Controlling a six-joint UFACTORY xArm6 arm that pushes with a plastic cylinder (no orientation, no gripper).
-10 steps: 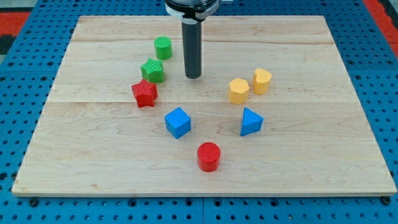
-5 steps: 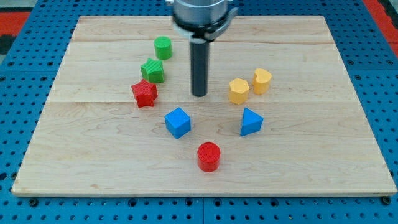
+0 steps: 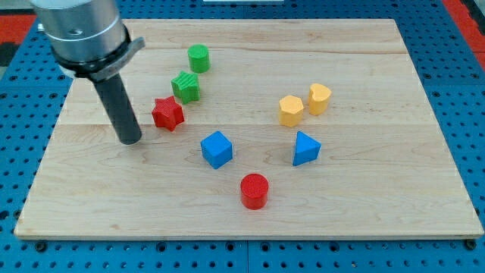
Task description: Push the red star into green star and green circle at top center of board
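The red star (image 3: pixel 167 114) lies left of the board's middle, just below and left of the green star (image 3: pixel 186 86), close to it or touching. The green circle (image 3: pixel 198 58) stands a little above the green star, near the view's top centre. My tip (image 3: pixel 131 141) rests on the board to the left of and slightly below the red star, with a small gap between them.
A blue cube (image 3: pixel 217 149) lies below and right of the red star. A red cylinder (image 3: pixel 255 190) sits lower down. A blue triangle (image 3: pixel 305 148), a yellow hexagon (image 3: pixel 290 111) and a yellow heart (image 3: pixel 319 98) lie at the right. The wooden board (image 3: pixel 379 197) bears them all.
My tip has swept from right of the green star down and across to the left of the red star. The red star has shifted slightly to the left.
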